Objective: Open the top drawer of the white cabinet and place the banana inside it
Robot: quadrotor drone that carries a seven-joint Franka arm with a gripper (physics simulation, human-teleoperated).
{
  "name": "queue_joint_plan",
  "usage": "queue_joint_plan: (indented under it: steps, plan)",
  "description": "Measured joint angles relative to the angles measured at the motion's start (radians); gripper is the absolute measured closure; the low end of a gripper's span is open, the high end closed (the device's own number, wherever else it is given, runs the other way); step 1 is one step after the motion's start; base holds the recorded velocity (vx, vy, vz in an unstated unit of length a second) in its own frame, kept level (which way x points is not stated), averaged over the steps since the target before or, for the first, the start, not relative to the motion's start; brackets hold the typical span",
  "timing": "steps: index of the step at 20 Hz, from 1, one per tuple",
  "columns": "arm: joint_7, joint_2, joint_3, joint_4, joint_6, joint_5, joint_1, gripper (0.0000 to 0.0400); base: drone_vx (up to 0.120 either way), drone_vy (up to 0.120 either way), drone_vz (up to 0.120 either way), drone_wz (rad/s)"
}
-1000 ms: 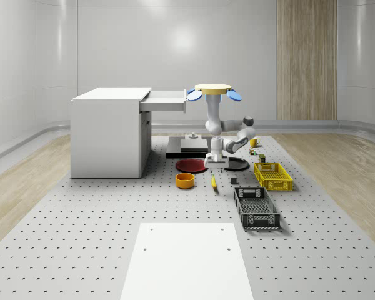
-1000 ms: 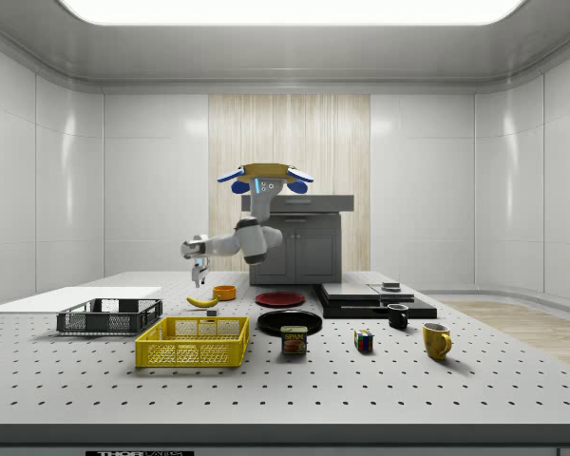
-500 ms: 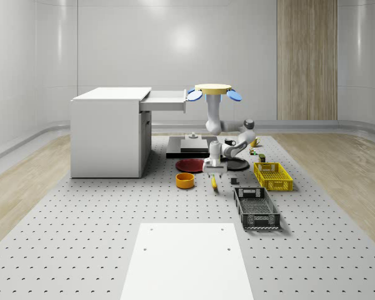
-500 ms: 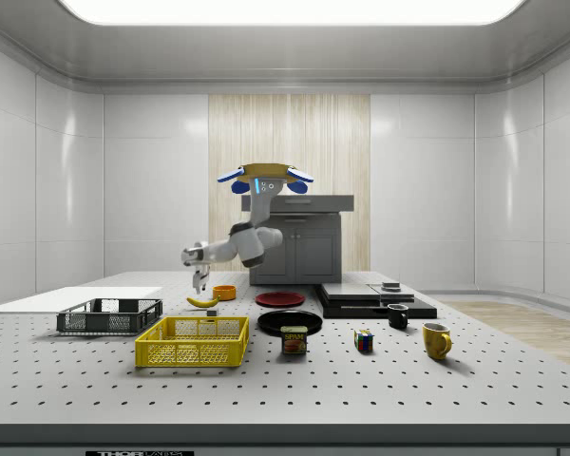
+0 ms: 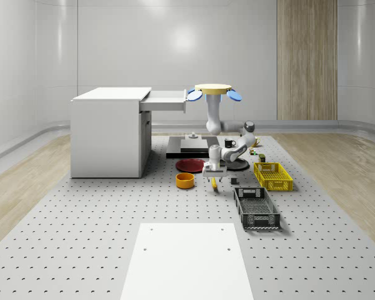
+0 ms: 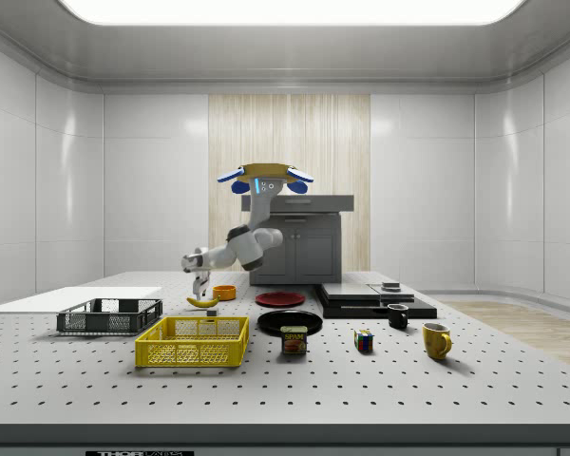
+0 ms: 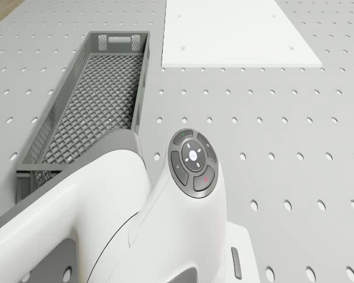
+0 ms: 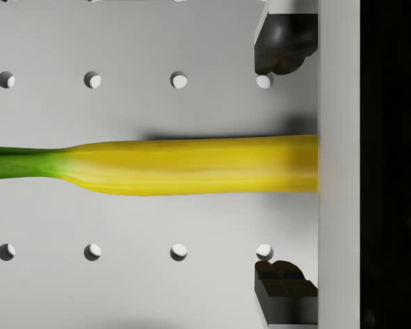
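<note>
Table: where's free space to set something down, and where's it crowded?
Free: the table flanking the white panel, and in front of the white cabinet. Crowded: around the banana, among the orange bowl, red plate, yellow basket and grey crate.

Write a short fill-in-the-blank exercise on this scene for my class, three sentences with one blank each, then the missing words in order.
1. The top drawer of the white cabinet is already ____.
2. The two fingers stand on either side of the ____, which lies on the table.
3. The gripper hangs just above the fruit, between the orange bowl and the ____ crate in the whole-scene view, while the drone hovers beside the cabinet.

Missing words: open; banana; yellow
</note>
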Motion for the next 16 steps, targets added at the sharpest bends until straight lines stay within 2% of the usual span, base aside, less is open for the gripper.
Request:
queue_joint_plan:
  steps: [16]
  plan:
    - [0.008, 0.055, 0.098, 0.055, 0.017, 0.104, 0.017, 0.0000, 0.000, 0.000, 0.000, 0.000]
